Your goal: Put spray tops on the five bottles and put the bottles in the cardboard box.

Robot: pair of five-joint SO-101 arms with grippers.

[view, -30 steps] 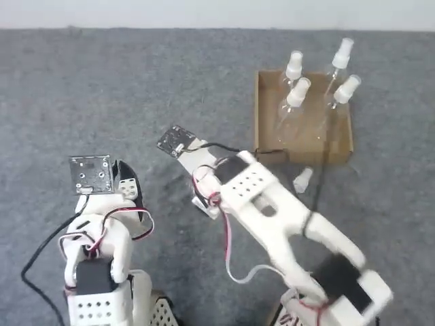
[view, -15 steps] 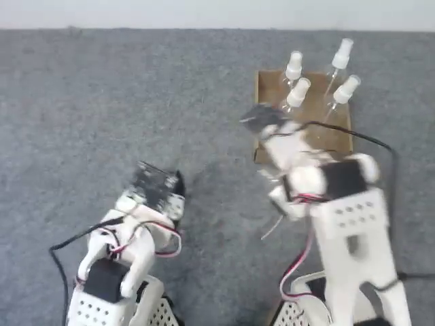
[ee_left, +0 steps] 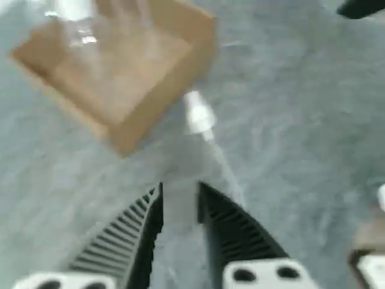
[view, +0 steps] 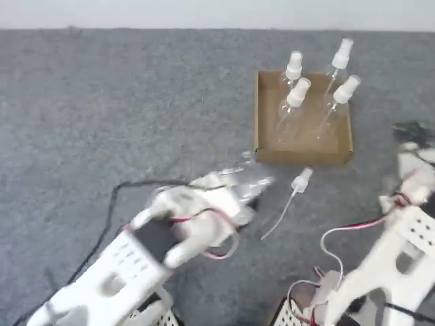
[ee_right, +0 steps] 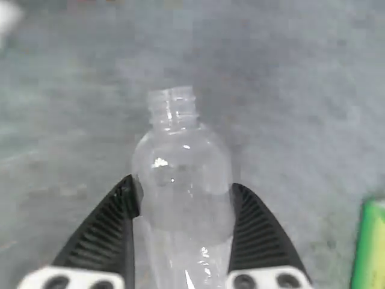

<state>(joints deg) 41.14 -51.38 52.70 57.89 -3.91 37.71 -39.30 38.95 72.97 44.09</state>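
The cardboard box (view: 304, 157) sits at the back right with several clear bottles (view: 297, 95) standing in it, each with a white spray top. A loose spray top (view: 301, 180) with its thin tube lies on the carpet just in front of the box. My left gripper (view: 253, 185) is blurred and lies close to the left of that spray top. In the left wrist view its fingers (ee_left: 179, 192) stand a little apart, with the spray top (ee_left: 197, 115) and box (ee_left: 129, 120) ahead. My right gripper (ee_right: 181, 186) is shut on an uncapped clear bottle (ee_right: 180, 150). The right arm (view: 408, 170) is at the right edge.
Grey carpet covers the whole surface up to a pale wall at the back. A black cable (view: 136, 185) trails behind the left arm and a white wire (view: 326, 238) loops near the right arm's base. Something green (ee_right: 374, 241) shows beside the right gripper.
The left arm has swung from the front left across to the middle, toward the loose spray top. The right arm has moved from the middle, past the box front, to the right edge.
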